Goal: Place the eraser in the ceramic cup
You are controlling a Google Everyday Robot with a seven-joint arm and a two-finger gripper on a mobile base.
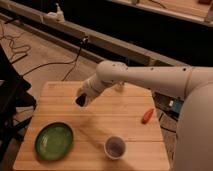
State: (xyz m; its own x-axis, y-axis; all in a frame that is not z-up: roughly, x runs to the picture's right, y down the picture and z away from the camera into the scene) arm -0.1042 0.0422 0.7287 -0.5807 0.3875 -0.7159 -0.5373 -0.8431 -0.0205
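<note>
My gripper (81,100) hangs over the left middle of the wooden table (130,127), at the end of the white arm that reaches in from the right. It is shut on a small dark block, the eraser (80,102), held above the tabletop. The ceramic cup (115,147), small, white and upright, stands near the table's front edge, to the right of the gripper and nearer the camera. The gripper is well apart from the cup.
A green plate (54,141) lies at the front left of the table. A small orange object (147,116) lies near the right edge. The arm covers part of the table's back. Cables and a rail run across the floor behind.
</note>
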